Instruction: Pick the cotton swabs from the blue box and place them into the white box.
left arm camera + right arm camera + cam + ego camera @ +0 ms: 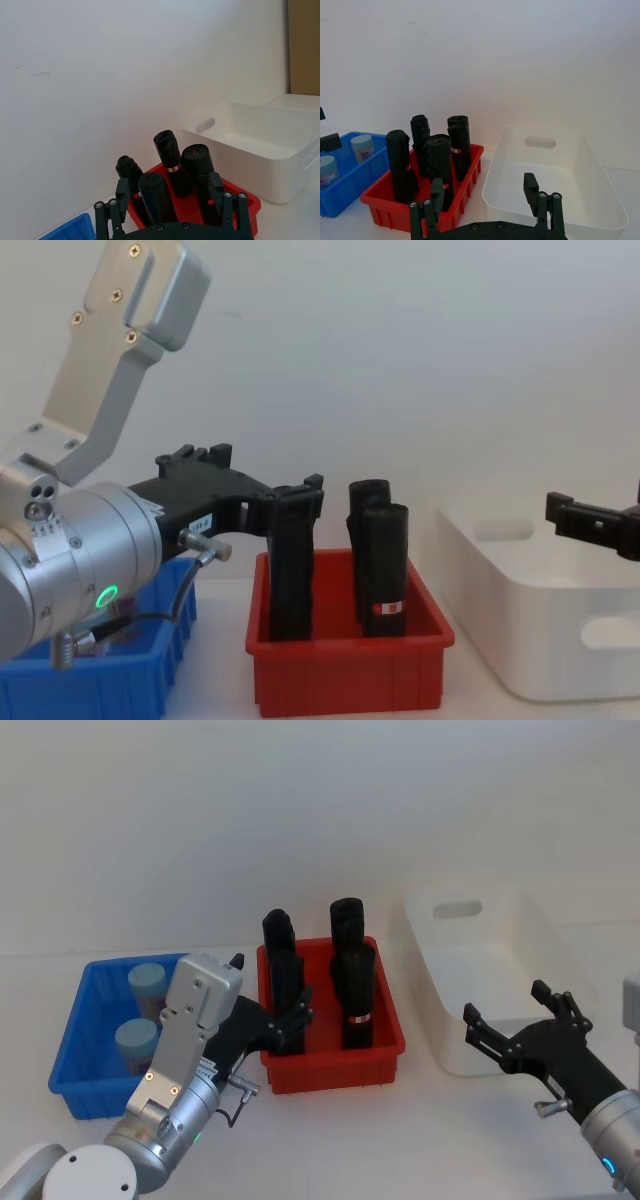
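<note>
1. Left end effector [168, 182]: its jaws stand spread with nothing between them. It hangs above the front-left corner of the red bin [330, 1065], a shallow red plastic tray holding tall black cylinders [355, 990].
2. Right end effector [507, 1003]: it is likewise spread and empty, and it hovers at the near edge of the white box [425, 925], a large white plastic tub with rounded corners and an oval handle cutout. Nothing is visible inside the tub.
3. Two cotton swab jars [148, 982], small, clear and round with pale blue lids, stand inside the blue box [70, 1055]. This is a small bright open-top plastic bin at the left end of the row on the white desk [450, 1140]. One jar is toward the far wall and the other [135, 1040] is nearer the robot.
4. The key relation is that the jars lie to the left of the left end effector and lower, across the gap between the blue box and the red bin. Its jaws point forward at the black cylinders, not at the jars.
5. Both jars stand upright with their long axes vertical and lids up, so a grasp from above or around the sides looks workable.
6. The left arm is plainly the nearer one. The right is well apart from the jars, beyond the red bin, though it is well placed by the white box.
</note>
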You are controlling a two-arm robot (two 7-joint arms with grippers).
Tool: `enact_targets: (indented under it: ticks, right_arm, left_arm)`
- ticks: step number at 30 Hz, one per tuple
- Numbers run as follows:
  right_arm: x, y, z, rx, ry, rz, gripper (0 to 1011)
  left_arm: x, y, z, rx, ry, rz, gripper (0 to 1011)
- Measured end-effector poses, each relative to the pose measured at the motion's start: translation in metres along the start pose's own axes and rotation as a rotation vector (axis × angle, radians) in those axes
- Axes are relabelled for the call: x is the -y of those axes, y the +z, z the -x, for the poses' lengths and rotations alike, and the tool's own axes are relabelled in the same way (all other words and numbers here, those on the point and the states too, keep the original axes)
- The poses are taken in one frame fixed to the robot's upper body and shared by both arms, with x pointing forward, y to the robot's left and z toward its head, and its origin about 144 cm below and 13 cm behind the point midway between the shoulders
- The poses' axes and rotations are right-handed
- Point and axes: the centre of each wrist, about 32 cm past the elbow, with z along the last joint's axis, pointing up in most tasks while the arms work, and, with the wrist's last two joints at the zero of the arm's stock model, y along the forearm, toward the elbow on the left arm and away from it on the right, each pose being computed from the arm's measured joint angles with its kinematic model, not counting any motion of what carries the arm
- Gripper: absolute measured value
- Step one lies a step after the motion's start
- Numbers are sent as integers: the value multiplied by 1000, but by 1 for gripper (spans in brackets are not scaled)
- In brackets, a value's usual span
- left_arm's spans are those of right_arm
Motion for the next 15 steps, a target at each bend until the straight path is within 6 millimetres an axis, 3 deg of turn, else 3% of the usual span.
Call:
enact_targets:
  ticks: [15]
  right_arm:
    - [0, 0, 0, 0, 0, 0, 1001]
  left_arm:
    - [0, 0, 0, 0, 0, 0, 1004]
